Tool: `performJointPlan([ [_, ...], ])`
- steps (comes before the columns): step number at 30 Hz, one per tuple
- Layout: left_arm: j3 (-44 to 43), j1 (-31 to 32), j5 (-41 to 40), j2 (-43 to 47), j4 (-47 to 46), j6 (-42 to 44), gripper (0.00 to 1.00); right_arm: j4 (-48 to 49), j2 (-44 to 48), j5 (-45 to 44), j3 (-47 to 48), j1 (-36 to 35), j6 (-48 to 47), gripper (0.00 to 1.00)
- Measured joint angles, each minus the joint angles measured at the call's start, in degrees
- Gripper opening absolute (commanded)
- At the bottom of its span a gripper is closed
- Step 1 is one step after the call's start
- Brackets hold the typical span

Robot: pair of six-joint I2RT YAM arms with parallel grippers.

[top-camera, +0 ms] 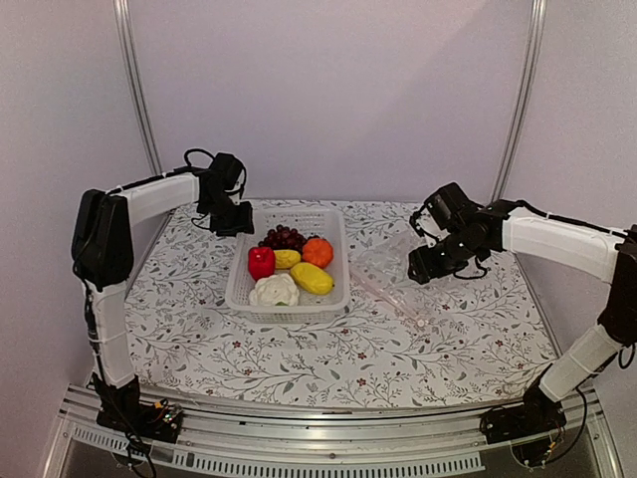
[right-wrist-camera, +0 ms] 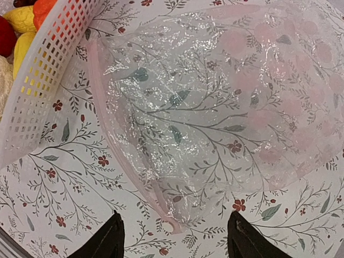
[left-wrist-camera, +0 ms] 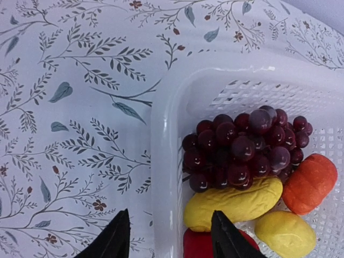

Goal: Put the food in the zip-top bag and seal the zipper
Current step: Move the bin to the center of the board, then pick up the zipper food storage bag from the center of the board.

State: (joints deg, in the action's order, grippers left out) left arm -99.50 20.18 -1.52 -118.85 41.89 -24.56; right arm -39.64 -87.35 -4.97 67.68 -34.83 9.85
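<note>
Centre of floral-printed tabletop [top-camera: 299,354]: white perforated plastic basket [top-camera: 236,287]. Inside it, all the food: dark purple grape bunch [top-camera: 284,237] at the far end, red pepper [top-camera: 261,262], orange round fruit [top-camera: 318,251], two yellow oblong pieces [top-camera: 312,278], white cauliflower [top-camera: 274,291] at the near end.

Just right of the basket, lying flat: clear crinkly zip-top bag [right-wrist-camera: 215,107]. Pinkish press-seal zipper strip [right-wrist-camera: 115,142] along the edge nearest the basket.

Over the basket's far-left corner: left gripper [left-wrist-camera: 170,215], fingers spread, rim between them. Contact not discernible.

Over the bag's zipper edge: right gripper [right-wrist-camera: 173,217], fingers spread wide, gripping nothing.
</note>
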Motion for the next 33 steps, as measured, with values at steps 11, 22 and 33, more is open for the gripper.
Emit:
performJointPlan([
  [11, 6.6, 0.39, -1.68, 20.65, -0.94, -3.43, 0.56, -0.02, -9.66, -8.39, 4.24, -7.1, -6.73, 0.6],
  [22, 14.19, 1.2, -3.06, 33.99, -0.59, -6.58, 0.56, 1.81, -20.94, -13.44, 9.68, -12.07, -11.45, 0.6],
  [33, 14.25, 1.2, -3.48, 34.36, -0.46, -7.02, 0.56, 4.15, -28.79, -19.45, 11.91, -12.11, -12.24, 0.51],
])
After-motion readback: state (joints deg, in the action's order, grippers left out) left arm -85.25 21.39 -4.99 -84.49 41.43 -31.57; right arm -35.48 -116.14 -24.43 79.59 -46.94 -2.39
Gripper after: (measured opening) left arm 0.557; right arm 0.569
